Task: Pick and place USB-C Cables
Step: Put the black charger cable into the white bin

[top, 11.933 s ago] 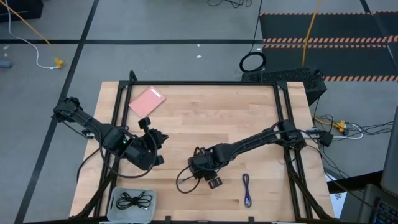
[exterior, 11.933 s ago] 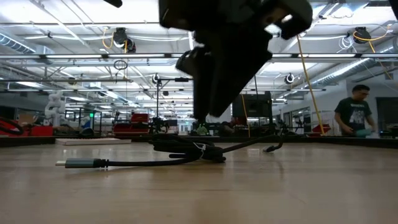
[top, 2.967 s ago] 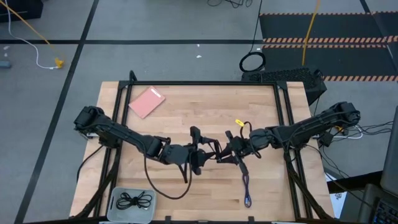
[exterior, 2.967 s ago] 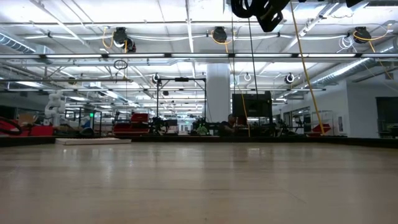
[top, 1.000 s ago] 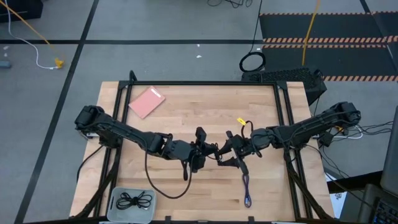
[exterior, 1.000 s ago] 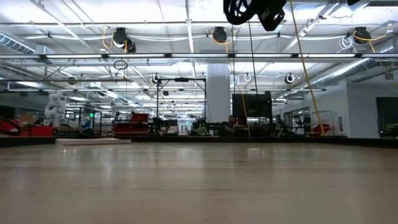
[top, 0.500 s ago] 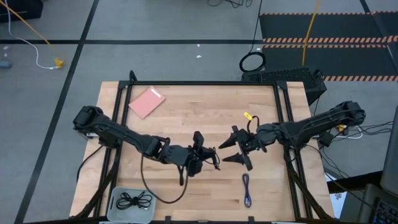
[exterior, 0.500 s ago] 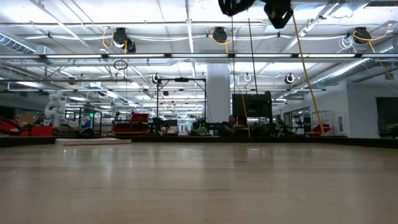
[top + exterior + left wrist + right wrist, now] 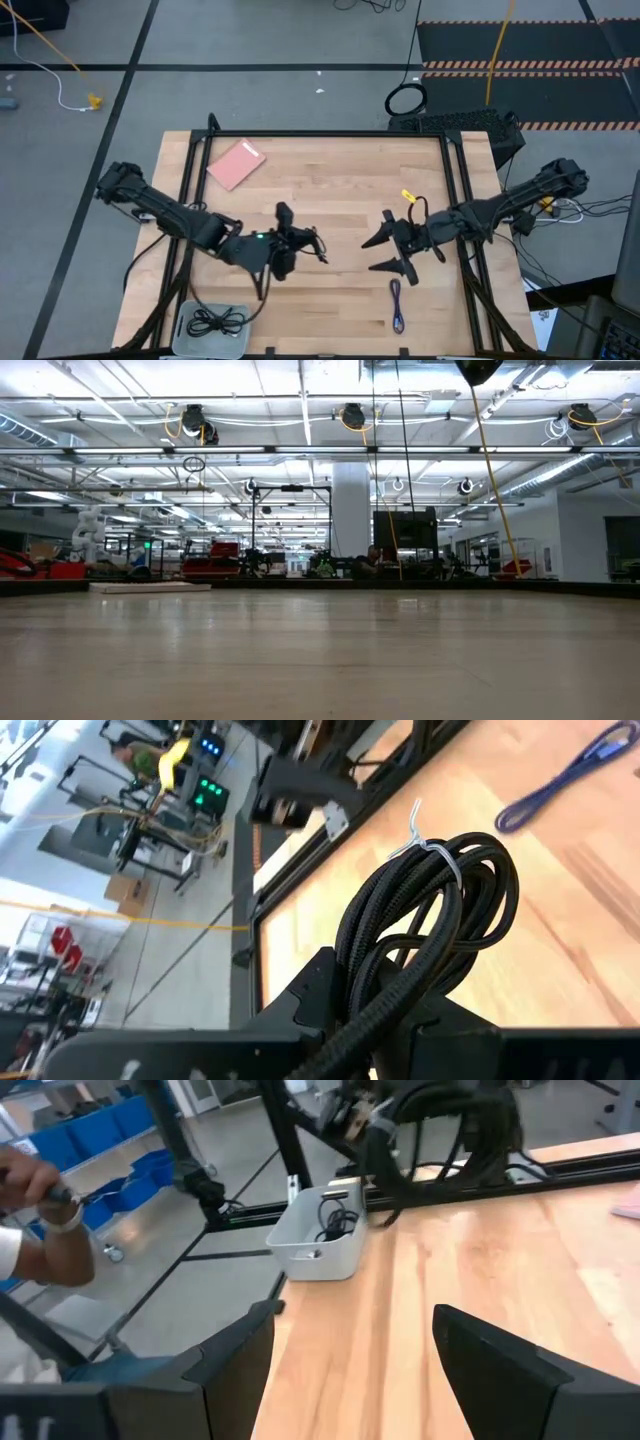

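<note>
Bare wooden table (image 9: 320, 660), workshop beyond

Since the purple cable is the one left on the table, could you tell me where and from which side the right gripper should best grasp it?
Grip the purple cable near its middle, coming straight down from above. It lies flat on the table as a narrow folded strand running roughly away from the front edge, so fingers set across its width should catch both runs. The open right gripper is close by.

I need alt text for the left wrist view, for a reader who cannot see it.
A coiled black braided cable, bound by a white tie, is clamped in the left gripper above the light wooden table. A purple-blue cable lies on the table beyond it.
</note>
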### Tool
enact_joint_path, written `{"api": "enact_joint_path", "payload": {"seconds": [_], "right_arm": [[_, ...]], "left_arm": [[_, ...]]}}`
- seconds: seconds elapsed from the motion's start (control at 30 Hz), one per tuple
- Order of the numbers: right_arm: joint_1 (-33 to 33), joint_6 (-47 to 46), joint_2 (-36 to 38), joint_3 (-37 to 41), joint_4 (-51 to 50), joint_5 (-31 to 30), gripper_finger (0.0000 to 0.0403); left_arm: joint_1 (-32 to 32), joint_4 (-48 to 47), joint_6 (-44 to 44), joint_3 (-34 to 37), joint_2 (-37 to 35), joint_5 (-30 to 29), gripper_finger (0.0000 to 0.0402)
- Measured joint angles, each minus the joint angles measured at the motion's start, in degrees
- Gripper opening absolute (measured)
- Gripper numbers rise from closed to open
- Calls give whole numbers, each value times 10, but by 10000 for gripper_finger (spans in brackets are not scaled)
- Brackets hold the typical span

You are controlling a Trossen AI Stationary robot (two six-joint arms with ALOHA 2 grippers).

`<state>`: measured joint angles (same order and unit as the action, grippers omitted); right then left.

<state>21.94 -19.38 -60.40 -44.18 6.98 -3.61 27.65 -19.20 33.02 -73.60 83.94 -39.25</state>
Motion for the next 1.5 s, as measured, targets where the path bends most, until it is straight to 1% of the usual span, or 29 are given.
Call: {"api": "enact_joint_path", "payload": {"seconds": [0.37,0.57,0.67,0.8,0.9,1.07,1.17,1.27,1.5], "right_arm": [[61,-8,0,0,3,-64,267],[82,-7,-3,0,5,-74,267],[100,-12,-12,1,5,-95,267],[116,-24,-24,1,25,-112,267],[120,-24,-24,1,37,-114,267],[120,-17,-24,1,31,-114,267],[120,-6,-24,1,27,-114,267],[119,5,-24,1,28,-114,267],[119,10,-24,1,30,-116,267]], "left_arm": [[105,-139,-112,-1,-87,-98,42],[170,-225,-188,-1,-126,-124,42],[204,-276,-237,-1,-147,-134,42],[240,-355,-323,-1,-165,-134,42],[263,-422,-397,-1,-174,-134,42],[298,-519,-513,-1,-176,-110,42],[309,-548,-571,-1,-176,-67,42],[310,-553,-618,-1,-172,-18,42],[310,-544,-688,-1,-134,84,42]]}}
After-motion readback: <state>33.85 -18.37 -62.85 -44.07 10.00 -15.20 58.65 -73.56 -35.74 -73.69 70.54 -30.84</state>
